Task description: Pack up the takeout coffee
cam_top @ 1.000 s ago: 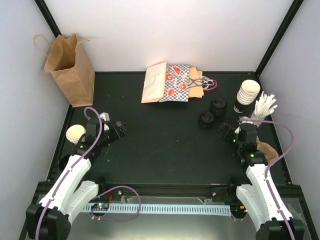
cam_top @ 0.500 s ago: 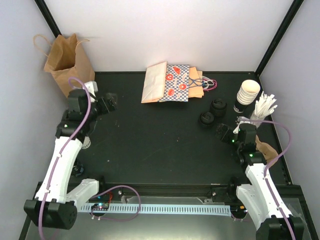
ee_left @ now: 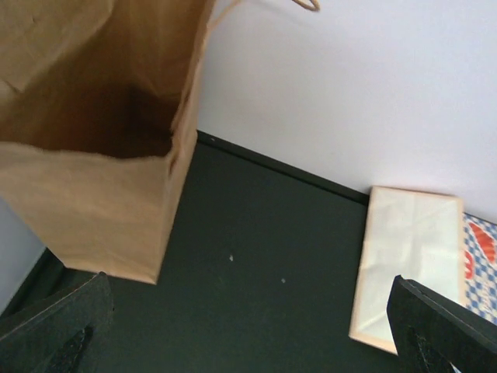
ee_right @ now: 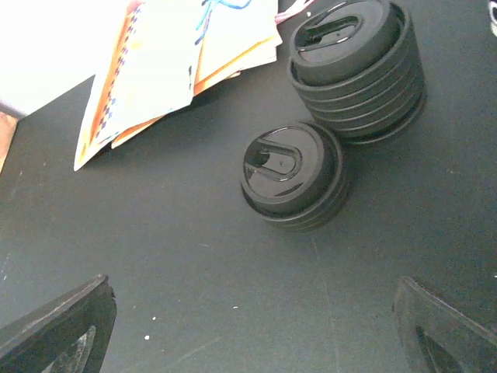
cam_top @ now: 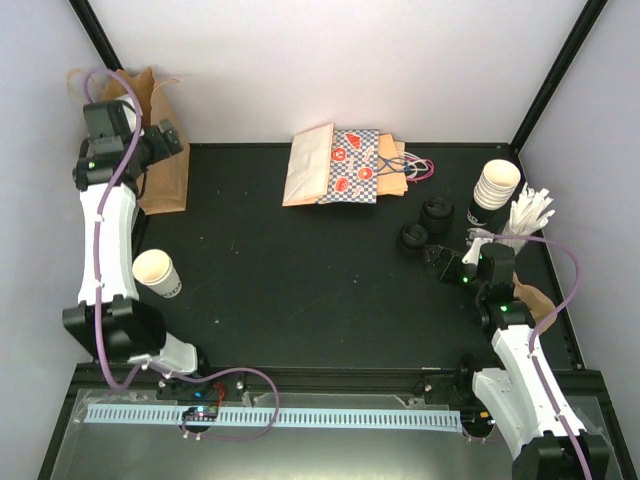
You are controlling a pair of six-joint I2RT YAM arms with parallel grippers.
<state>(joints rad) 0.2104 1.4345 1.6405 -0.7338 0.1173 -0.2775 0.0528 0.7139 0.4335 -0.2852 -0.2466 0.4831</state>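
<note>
Up at the back-left corner of the black worktop [cam_top: 300, 290], the left tool [cam_top: 168, 141] hangs beside the mouth of the upright brown paper bag [cam_top: 165, 185]. Its jaws are spread fully wide and hold nothing. Its wrist view looks down at the bag's open top and at the bare worktop between the two dark fingers [ee_left: 58, 326].

The small cream-white paper cup with small dark print near its base [cam_top: 155, 272] stands on the worktop near the left edge. It is well apart from the left tool, toward the near side, beside that arm's lower link. Its pale mouth faces up.

Over on the right, the right tool [cam_top: 436, 258] sits low, jaws equally wide and empty. It points at a short stack of round black plastic lids [ee_right: 295, 175], with a taller stack of black lids [ee_right: 357, 58] just behind. The cup is far across the worktop from it.
</note>
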